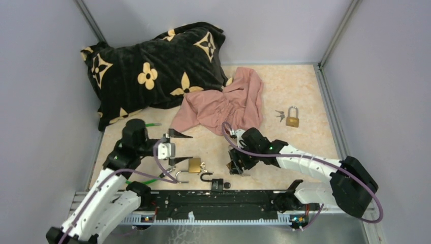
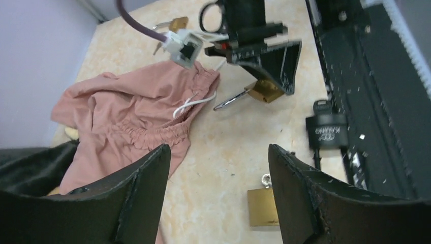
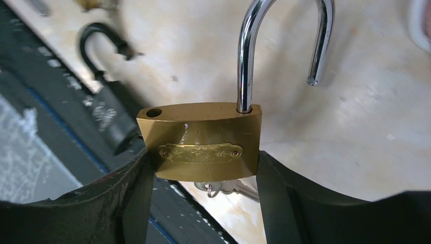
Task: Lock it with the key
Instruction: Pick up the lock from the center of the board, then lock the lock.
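I see my right gripper point(image 3: 204, 155) clamped around the brass padlock point(image 3: 201, 124), key point(image 3: 216, 188) under its body; left gripper point(image 2: 218, 150) spread apart.

Perhaps "KABING" on black padlock point(image 2: 328, 133)

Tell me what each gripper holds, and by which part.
Right gripper clamps the brass padlock with open steel shackle by its body sides. Left gripper holds nothing.

Overhead view, close wrist views share the table point(image 1: 305, 86).
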Motion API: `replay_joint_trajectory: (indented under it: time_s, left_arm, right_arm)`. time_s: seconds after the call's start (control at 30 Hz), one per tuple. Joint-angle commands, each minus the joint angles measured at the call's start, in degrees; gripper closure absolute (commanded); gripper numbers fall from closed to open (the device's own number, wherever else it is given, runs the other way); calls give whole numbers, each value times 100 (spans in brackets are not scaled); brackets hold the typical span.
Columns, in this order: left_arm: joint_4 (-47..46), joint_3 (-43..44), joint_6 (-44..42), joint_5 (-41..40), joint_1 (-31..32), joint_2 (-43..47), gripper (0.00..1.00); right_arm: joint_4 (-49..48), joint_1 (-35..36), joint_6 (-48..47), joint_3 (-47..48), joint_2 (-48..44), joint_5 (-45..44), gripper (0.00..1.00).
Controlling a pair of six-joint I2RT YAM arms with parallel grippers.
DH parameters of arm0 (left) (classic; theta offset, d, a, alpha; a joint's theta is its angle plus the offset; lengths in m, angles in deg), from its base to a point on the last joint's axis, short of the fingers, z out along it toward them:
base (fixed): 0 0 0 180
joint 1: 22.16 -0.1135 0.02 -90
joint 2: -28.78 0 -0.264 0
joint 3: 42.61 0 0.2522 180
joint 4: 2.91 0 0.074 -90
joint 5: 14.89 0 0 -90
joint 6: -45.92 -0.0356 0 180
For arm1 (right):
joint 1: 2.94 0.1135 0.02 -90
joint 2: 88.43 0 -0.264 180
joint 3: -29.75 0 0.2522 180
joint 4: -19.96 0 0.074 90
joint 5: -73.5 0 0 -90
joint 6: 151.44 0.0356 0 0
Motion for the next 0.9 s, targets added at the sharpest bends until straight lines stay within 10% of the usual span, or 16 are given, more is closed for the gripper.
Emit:
replay_joint_trajectory:
  time_s: [0.0,0.23,0.47,0.87]
  left_arm:
    - [2460,458,-4071,-8,363,-1164,26]
    - [1620,524,-5599,-888,1417,-2530,20]
    - [-327,466,-4578,-1302,1781,-2967,12]
    - [735,430,-4683,-1144,2076,-2896,57]
  right_arm:
    - [-1770,143,-157,-176,-574,1437,100]
    - [-2980,328,-236,-426,-783,2133,100]
    - [-3054,772,-466,-162,-550,2243,100]
    - [-2843,905,-737,289,-479,2135,100]
